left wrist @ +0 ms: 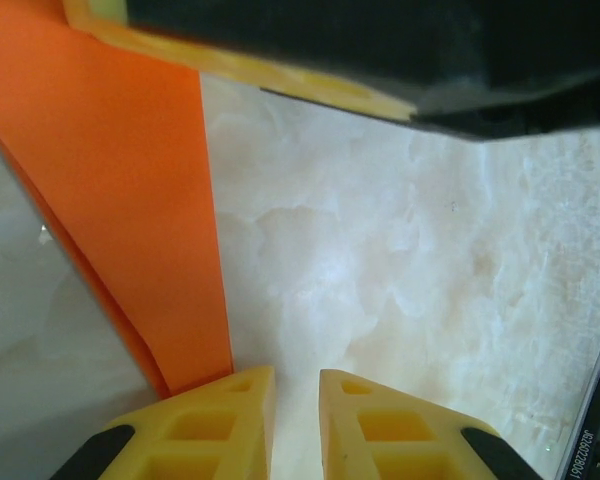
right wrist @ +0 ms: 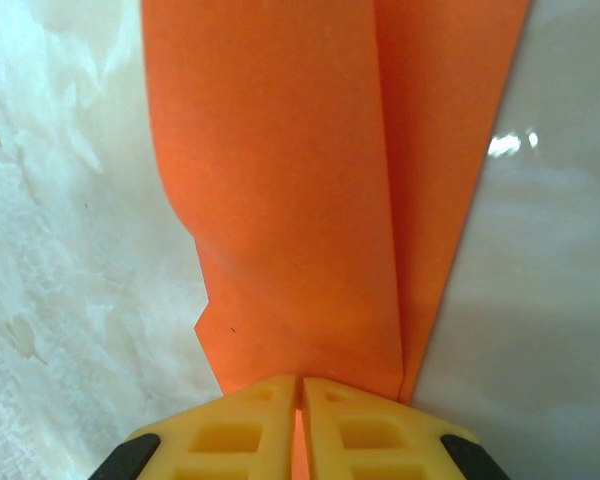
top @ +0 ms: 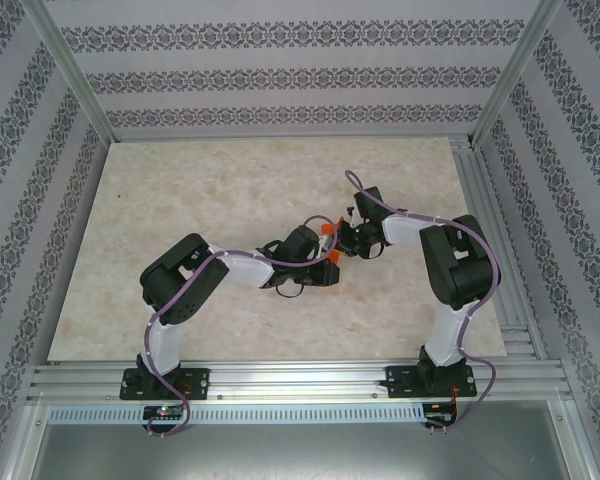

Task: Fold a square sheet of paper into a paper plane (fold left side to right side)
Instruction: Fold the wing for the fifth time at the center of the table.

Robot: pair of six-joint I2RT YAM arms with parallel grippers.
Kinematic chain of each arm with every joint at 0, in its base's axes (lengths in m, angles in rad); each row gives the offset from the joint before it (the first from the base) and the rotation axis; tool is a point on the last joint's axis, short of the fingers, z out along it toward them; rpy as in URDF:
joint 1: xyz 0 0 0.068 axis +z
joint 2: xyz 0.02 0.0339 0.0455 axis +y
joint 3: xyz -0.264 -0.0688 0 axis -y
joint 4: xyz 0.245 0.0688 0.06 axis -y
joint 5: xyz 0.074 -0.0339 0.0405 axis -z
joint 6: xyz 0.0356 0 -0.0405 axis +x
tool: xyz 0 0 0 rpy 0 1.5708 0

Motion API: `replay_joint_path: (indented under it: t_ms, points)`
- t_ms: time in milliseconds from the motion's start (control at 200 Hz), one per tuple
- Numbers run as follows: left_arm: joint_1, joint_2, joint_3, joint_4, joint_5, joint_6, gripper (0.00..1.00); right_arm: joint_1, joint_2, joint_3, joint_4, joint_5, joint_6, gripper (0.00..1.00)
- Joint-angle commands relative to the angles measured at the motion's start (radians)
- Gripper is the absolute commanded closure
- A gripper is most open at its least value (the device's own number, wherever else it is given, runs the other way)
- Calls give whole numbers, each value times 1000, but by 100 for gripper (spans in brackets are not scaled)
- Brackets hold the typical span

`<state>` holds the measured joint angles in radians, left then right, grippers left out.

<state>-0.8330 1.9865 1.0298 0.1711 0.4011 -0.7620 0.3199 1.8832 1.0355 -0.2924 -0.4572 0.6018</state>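
Lying under right claw [right wrist: 300, 386], folded orange paper [right wrist: 280, 200]

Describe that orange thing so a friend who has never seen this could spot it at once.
On the pale marble-patterned table, look near the middle where the two robot arms meet. There the right gripper sits over a thin folded sheet of paper. Plain bright orange with one straight crease, it stands out from the yellow fingers and pale tabletop.
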Motion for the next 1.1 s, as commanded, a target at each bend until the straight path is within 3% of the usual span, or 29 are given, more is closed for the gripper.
replay_joint_path:
  t_ms: [0, 634, 819, 1094]
  points:
    - [2, 27, -60, -154, -12, -9, 78, -38, 42, 42, 23, 112, -40, 88]
    - [2, 26, -71, -142, -9, -15, 79, -78, 109, 138, -52, 94, -91, 88]
    - [36, -102, -104, -100, 39, -31, 77, -49, 86, 59, -39, 71, -61, 88]
    - [92, -315, -110, -177, 60, -7, 74, 29, 4, -62, 17, 46, 18, 88]
